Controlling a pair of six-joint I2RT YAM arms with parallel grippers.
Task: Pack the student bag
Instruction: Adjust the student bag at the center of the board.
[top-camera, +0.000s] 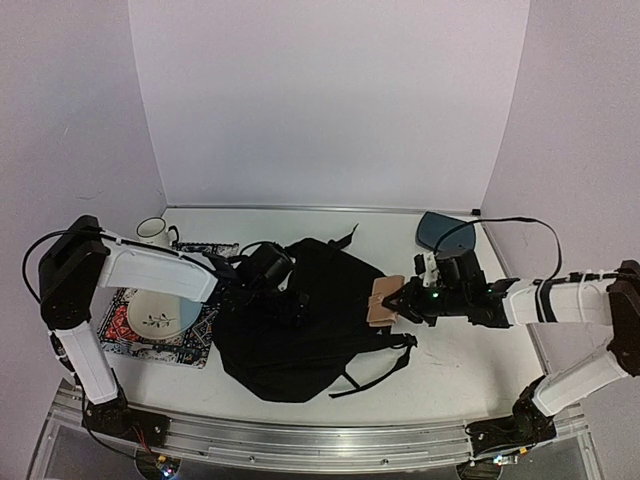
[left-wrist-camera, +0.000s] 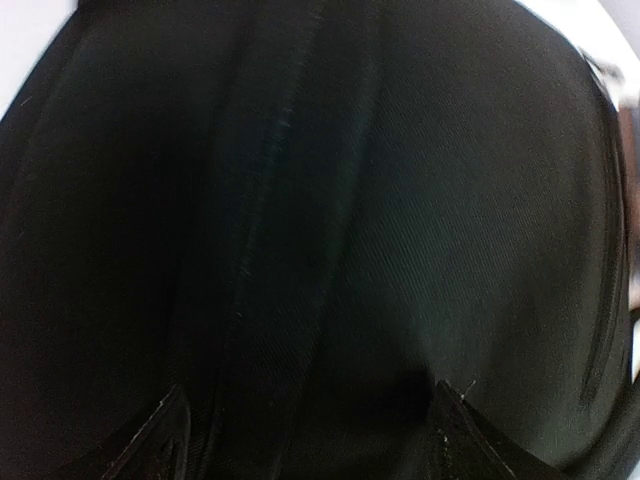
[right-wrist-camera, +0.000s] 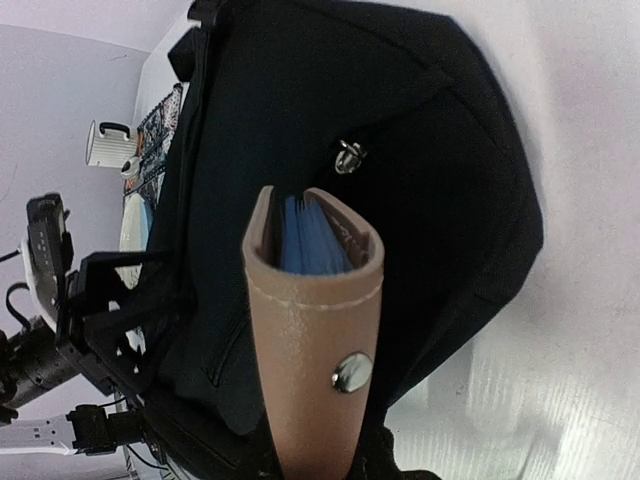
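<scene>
One tan case (top-camera: 383, 301), blue sheets (right-wrist-camera: 305, 238) tucked inside, is clamped in the right gripper (top-camera: 401, 299) at the right edge of the bag (top-camera: 300, 335), which lies mid-table (top-camera: 470, 350). The left gripper (top-camera: 262, 270) is at the bag's upper left. Black fabric fills its view, so I cannot tell how its jaws stand.

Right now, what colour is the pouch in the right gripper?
The pouch is tan, blue inside; clearest in right wrist view.

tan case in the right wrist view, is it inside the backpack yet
No, the right gripper holds the tan case outside the backpack, in front of its black outer fabric.
</scene>
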